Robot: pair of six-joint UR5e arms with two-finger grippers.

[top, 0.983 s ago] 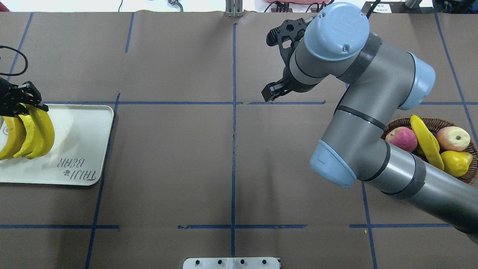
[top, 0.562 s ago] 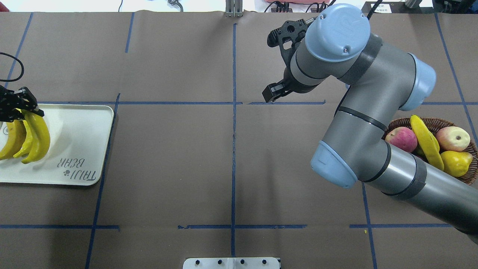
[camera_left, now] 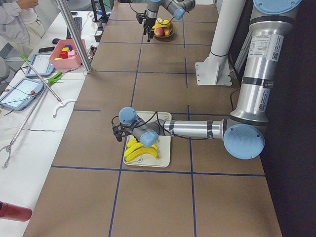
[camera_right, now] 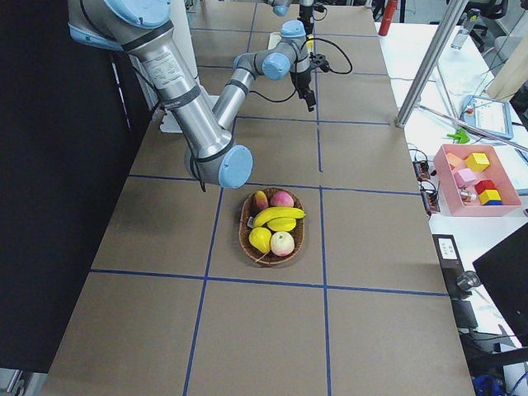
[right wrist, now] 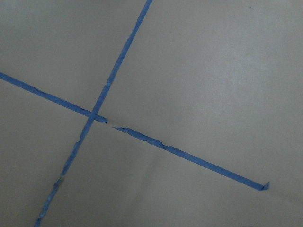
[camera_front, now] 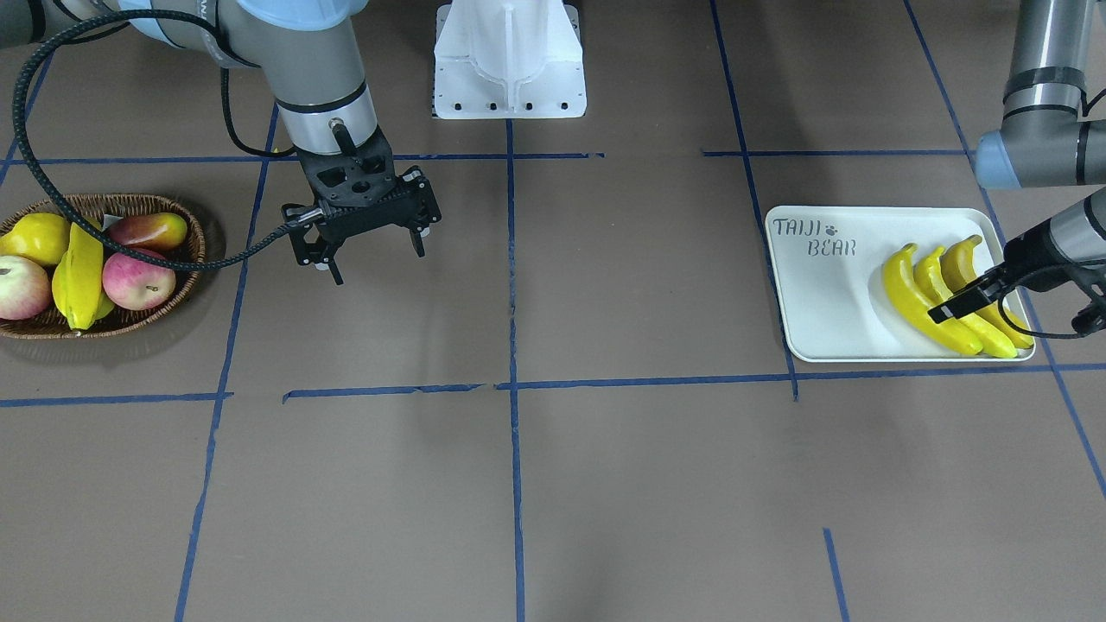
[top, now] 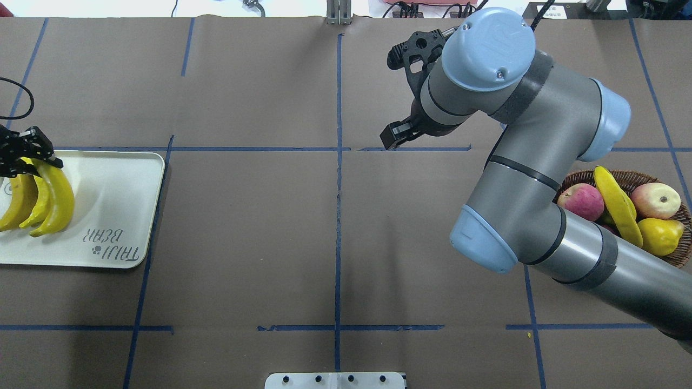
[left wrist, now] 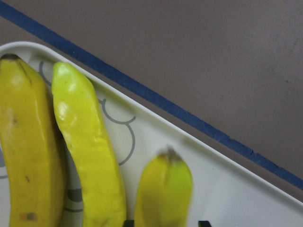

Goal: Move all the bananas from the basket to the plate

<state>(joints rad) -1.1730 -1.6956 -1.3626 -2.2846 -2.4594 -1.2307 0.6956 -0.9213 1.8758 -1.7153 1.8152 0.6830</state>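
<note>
**Progress.** Three bananas (top: 38,197) lie on the plate (top: 116,194), which sits at the left edge of the desk. One banana (top: 616,205) remains in the basket (top: 682,256) at the right edge. It rests on top of the apples (top: 581,201) and a pear (top: 659,236). As judged, the task is three-quarters complete, with one pick, carry and placement outstanding.

**Orientation.** The plated bananas lie side by side. Their long axes run roughly from the robot's edge to the operators' edge, and their inner curves face the left edge. The wrist view shows their tips pointing toward the operators' edge. The basket banana lies on nearly the same axis, slightly diagonal, between the two apples.

**End effectors.** The left gripper (top: 33,161) stands over the operators'-edge end of the innermost plated banana, one fingertip on each side. It is opening and does not clamp the fruit. The right gripper (camera_front: 377,259) is spread wide and empty. It hangs above bare desk, nearer the centre than the basket.
</note>
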